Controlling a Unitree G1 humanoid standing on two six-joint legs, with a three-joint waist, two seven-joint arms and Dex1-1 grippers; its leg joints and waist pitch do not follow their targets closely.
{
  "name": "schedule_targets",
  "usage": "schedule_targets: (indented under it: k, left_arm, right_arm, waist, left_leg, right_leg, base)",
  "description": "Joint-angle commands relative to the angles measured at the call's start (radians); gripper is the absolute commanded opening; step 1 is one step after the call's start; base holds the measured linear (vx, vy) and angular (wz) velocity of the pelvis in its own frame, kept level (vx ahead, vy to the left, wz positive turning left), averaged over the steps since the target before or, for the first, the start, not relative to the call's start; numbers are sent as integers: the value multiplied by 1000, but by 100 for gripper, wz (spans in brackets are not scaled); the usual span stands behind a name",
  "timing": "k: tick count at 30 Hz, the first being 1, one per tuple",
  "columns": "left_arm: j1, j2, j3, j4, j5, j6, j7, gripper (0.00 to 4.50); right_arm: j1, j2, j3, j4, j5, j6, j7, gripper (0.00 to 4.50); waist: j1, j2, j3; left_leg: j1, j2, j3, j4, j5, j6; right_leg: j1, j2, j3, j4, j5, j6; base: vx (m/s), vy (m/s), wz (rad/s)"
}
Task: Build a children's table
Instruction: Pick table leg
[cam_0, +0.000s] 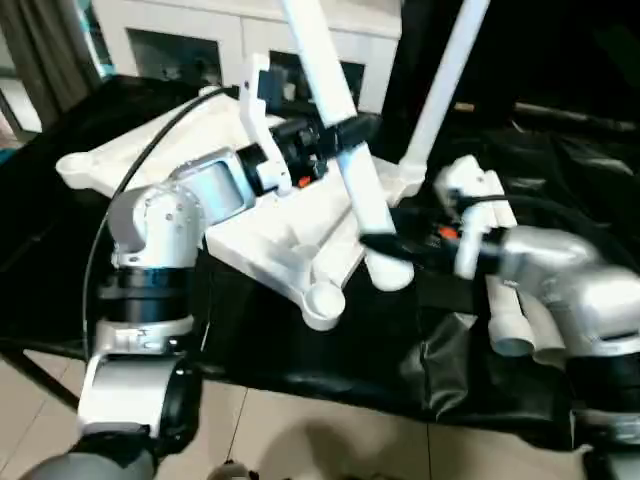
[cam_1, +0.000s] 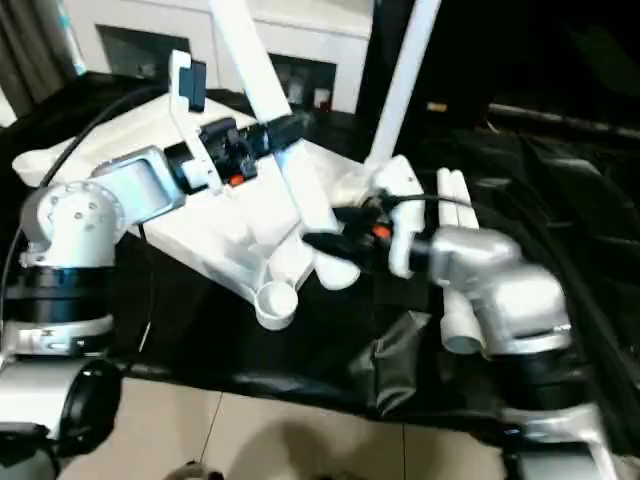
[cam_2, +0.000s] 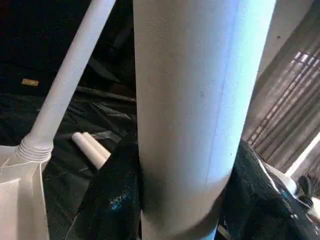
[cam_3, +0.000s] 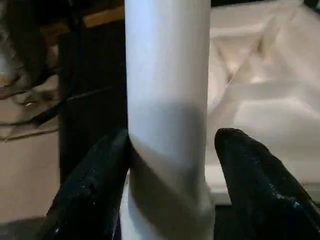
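The white tabletop (cam_0: 262, 232) lies upside down on a black-covered bench, with a round corner socket (cam_0: 322, 297) at its near corner. One white leg (cam_0: 445, 80) stands upright in the far right corner. My left gripper (cam_0: 345, 132) is shut on a second leg (cam_0: 332, 85), which leans with its thick lower end (cam_0: 390, 270) beside the tabletop's near right edge. Black fingers (cam_2: 112, 200) press both sides of that leg (cam_2: 200, 100). My right gripper (cam_0: 385, 238) sits around the leg's lower part (cam_3: 167, 100), open: one finger (cam_3: 90, 190) touches it and the other finger (cam_3: 255, 185) stands apart.
Two spare white legs (cam_0: 515, 320) lie on the black cover under my right forearm. A white cabinet with glass doors (cam_0: 200, 35) stands behind the bench. The bench's front edge (cam_0: 330, 385) drops to a tiled floor.
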Motion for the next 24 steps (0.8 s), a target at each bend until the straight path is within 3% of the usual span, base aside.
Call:
schedule_targets:
  k: [1, 3, 10, 18, 19, 24]
  left_arm:
    - [-23, 5, -18, -16, -18, 10, -22, 180]
    - [-19, 8, -26, -25, -20, 14, -33, 180]
    - [-16, 13, -33, -36, -31, 26, -58, 180]
    - [-16, -1, -24, -40, -48, 30, -57, 180]
    - [-14, -5, -23, -35, -38, 26, -41, 215]
    - [-11, -38, 4, -8, -7, 7, 51, 256]
  right_arm:
    - [-13, -16, 1, 4, 10, 23, 22, 288]
    - [-16, -21, 13, 7, 11, 34, 29, 288]
    - [-16, -24, 49, 9, 14, 56, 25, 214]
    - [-8, 4, 61, 3, 2, 51, -2, 194]
    - [-8, 9, 61, 0, 4, 51, -11, 192]
    - [-7, 29, 49, -6, 8, 47, -48, 191]
  waist:
    - [4, -4, -81]
    - [4, -11, -82]
    - [5, -9, -81]
    - [5, -8, -81]
    - [4, -9, -81]
    - [4, -7, -82]
  left_leg:
    - [12, 55, -25, -58, -80, 36]
    - [10, 54, -24, -58, -77, 33]
    - [10, 54, -25, -58, -77, 26]
    - [10, 53, -25, -58, -77, 22]
    - [9, 53, -25, -58, -77, 22]
    - [10, 53, -25, -57, -82, 17]
  right_leg:
    - [61, -81, 62, -71, -215, -155]
    - [62, -82, 62, -70, -216, -154]
    - [60, -81, 61, -72, -236, -145]
    - [61, -81, 61, -71, -227, -149]
    - [61, -81, 61, -72, -228, -147]
    - [61, -81, 61, -73, -223, -152]
  base:
    - [0, 0, 0]
    - [0, 0, 0]
    - [0, 0, 0]
    - [0, 0, 0]
    - [0, 0, 0]
    - [0, 0, 0]
